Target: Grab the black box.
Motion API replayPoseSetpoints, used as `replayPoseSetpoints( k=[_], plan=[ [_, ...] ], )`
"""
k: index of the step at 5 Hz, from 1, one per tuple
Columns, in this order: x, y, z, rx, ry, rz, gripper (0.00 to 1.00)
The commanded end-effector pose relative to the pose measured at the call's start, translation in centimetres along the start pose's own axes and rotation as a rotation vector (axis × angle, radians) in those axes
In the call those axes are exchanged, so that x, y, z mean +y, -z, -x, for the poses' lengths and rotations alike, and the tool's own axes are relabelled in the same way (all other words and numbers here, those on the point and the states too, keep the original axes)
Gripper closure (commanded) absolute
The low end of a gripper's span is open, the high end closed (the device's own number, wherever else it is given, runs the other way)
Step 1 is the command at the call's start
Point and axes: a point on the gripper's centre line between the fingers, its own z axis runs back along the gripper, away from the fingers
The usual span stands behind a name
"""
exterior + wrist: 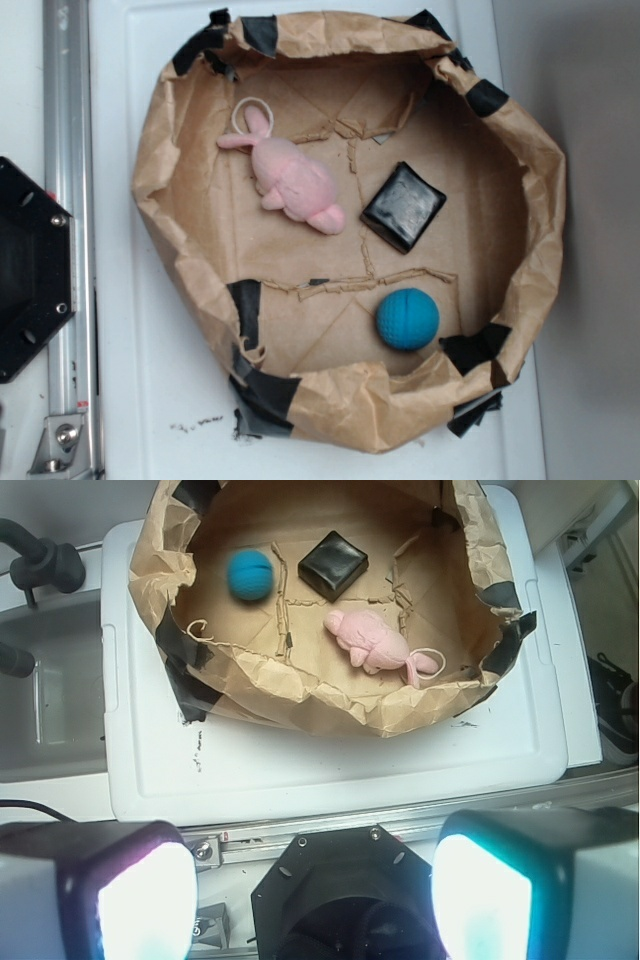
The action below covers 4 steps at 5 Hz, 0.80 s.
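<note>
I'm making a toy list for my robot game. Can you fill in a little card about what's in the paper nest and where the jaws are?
container: brown paper nest, patched with black tape
inside: black box, blue ball, pink bunny
box position: between ball and bunny, touching neither
box state: flat on the paper, not held
gripper: jaws open, outside the nest, far from the box
under nest: white tray

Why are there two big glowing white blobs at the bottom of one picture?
In the wrist view, those are the gripper's fingers, so close to the camera they blur and catch glare. The black box stays sharp there; in the exterior view it shines a little.
</note>
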Motion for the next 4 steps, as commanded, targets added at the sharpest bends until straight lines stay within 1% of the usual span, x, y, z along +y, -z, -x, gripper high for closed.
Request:
replayPoseSetpoints(
  k=[1,2,3,4],
  plan=[
    [0.0,0.0,0.0,0.0,0.0,0.0,0.0],
    [1.7,3.2,-4.7,0.039,-0.067,-0.008,0.0],
    [2.8,6.1,-9.3,-0.014,-0.209,0.008,0.0],
    [3.3,9.3,-13.4,-0.031,-0.434,-0.017,0.0]
  ],
)
